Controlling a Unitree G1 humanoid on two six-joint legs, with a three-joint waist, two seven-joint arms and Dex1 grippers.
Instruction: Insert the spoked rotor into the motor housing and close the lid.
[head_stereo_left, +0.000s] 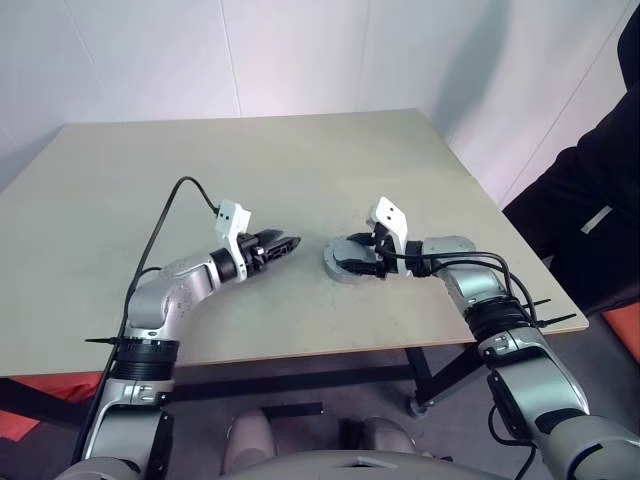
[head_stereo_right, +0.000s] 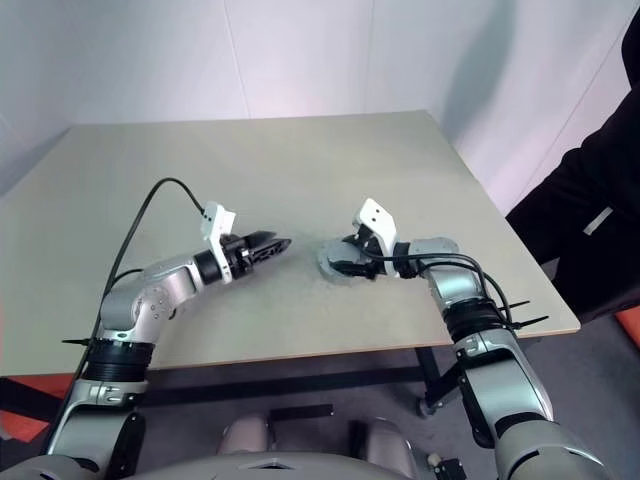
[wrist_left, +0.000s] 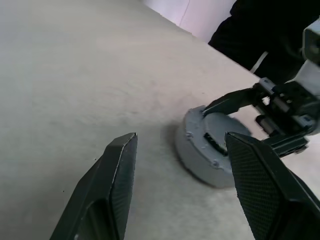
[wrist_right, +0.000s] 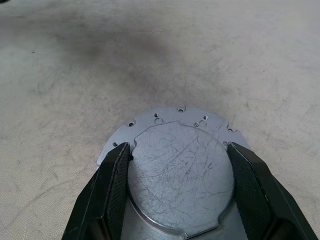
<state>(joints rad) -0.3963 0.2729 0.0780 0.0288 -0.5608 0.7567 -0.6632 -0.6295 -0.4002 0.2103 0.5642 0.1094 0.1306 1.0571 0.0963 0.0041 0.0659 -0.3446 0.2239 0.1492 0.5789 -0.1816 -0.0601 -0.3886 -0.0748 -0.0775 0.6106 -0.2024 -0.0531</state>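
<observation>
The right gripper (wrist_right: 175, 187) has two black fingers (wrist_right: 112, 190) with a fine woven, rubbery texture on their flat inner pads and smooth bevelled tips; they stand wide apart, one on each side of the lid (wrist_right: 177, 172), close against its rim, though whether they press on it cannot be told. The lid is a round, flat disc of pale grey metal, its top covered in fine scratches, with small notches cut into its edge. It lies on the housing (wrist_right: 150, 122), whose broader grey flange shows past the lid's far edge, dotted with small drilled holes. In the left wrist view the housing (wrist_left: 200, 150) reads as a short, thick metal drum with a smooth side wall and small screw heads near its upper edge, sitting flat on the table (head_stereo_left: 300, 160). The rotor cannot be seen with the lid over the housing. The left gripper (head_stereo_left: 283, 245) hangs low over the table just beside the housing, pointing toward it, its two wedge-shaped black fingers (wrist_left: 117, 185) spread apart with nothing between them; their inner faces carry the same fine grid texture. A black cable loops up from the left wrist near a small white camera block (head_stereo_left: 232, 216). The table is a pale beige board with a matt, faintly scuffed surface and a thin lighter edge. Beyond its right edge stands a person in dark clothing (head_stereo_left: 590, 210).
</observation>
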